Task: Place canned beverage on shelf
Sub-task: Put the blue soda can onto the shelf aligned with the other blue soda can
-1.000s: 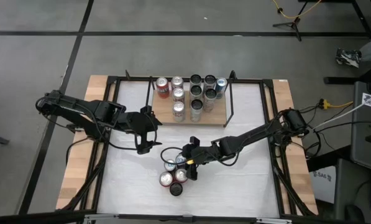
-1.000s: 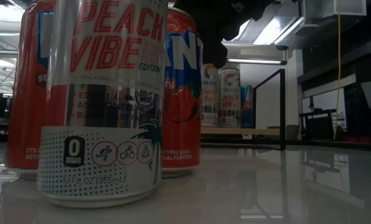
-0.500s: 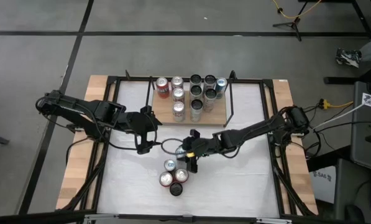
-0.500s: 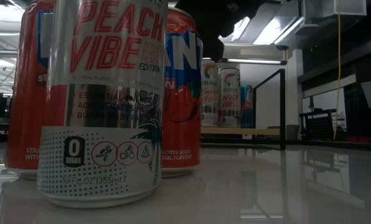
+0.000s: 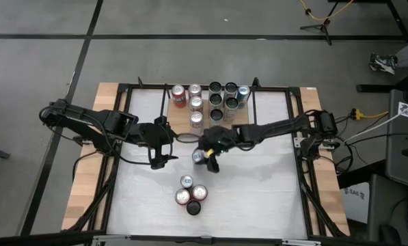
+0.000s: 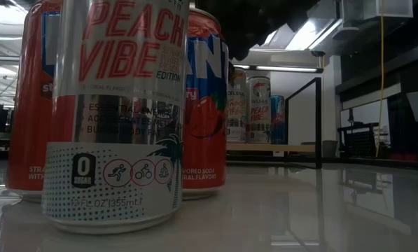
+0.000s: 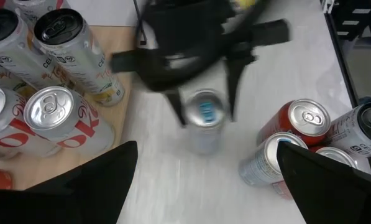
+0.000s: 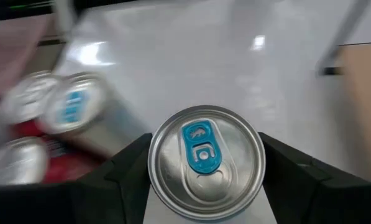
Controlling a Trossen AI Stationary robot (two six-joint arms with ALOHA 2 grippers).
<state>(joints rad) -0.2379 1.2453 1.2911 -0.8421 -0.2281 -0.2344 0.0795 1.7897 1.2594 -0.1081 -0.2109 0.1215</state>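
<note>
A silver aluminium can with a blue tab (image 5: 199,156) is clamped upright in the right tool (image 5: 205,156), at the light-wood shelf's (image 5: 240,128) six o'clock, for placing; the left tool (image 5: 164,152) waits with fingers apart.

The white table (image 5: 258,198) carries the wooden shelf (image 5: 239,128) at its far edge and a cluster of cans (image 5: 191,195) near its front edge.
</note>
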